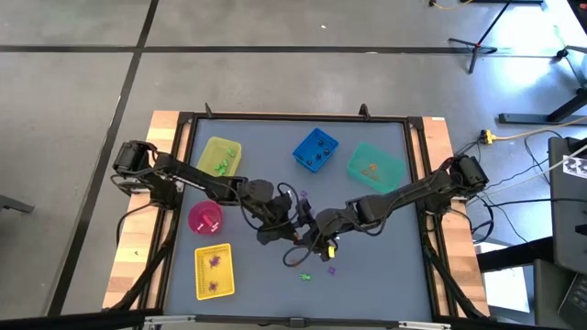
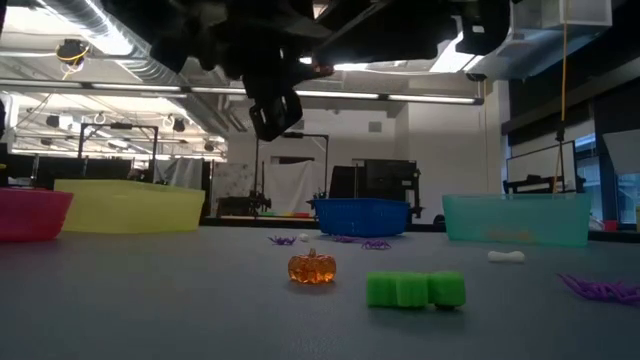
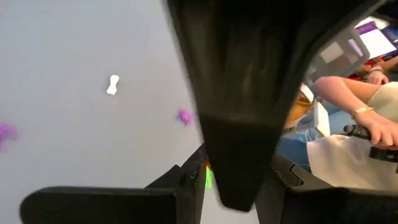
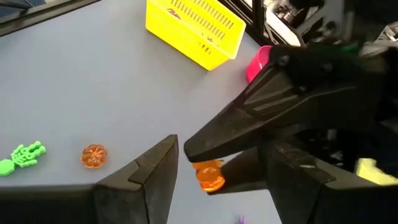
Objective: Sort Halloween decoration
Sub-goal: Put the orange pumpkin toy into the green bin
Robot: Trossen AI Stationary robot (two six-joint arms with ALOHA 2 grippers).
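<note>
Grey table mat point(image 1: 385, 266), wooden side rails. Both arms reach in from the left and right edges and meet near the middle of the table.

Left gripper point(image 1: 295, 220): fingers clamped on a held orange pumpkin point(image 4: 209, 175), raised clear of the mat.

Right gripper point(image 4: 221, 149): fingers spread well apart and gripping nothing. The left gripper's tip and its held pumpkin sit in the gap between them. No contact between the right fingers and the pumpkin can be confirmed.

Containers:
- Yellow bin point(image 1: 220, 156), towards the far left corner, with green pieces inside.
- Blue bin point(image 1: 315, 149), at the middle of the far edge, with small dark pieces inside.
- Teal bin point(image 1: 374, 167), towards the far right corner, with an orange piece inside.
- Pink bowl point(image 1: 205, 217), by the left edge.
- Yellow basket point(image 1: 214, 271), towards the near left corner, with purple pieces inside.

Halloween decoration still loose on the mat:
- Loose orange pumpkin point(image 2: 312, 267), upright, towards the near edge, below the grippers.
- Green skeleton point(image 4: 22, 155), lying flat just beside that pumpkin, apart from it.
- White bone point(image 2: 505, 257), flat, in front of the teal bin.
- Purple spiders point(image 2: 375, 243), in front of the blue bin.
- Another purple piece point(image 2: 600, 290), nearer the right edge.

Beyond the table a person's hand point(image 3: 379, 127) shows, resting on a dark object and well apart from both arms.
</note>
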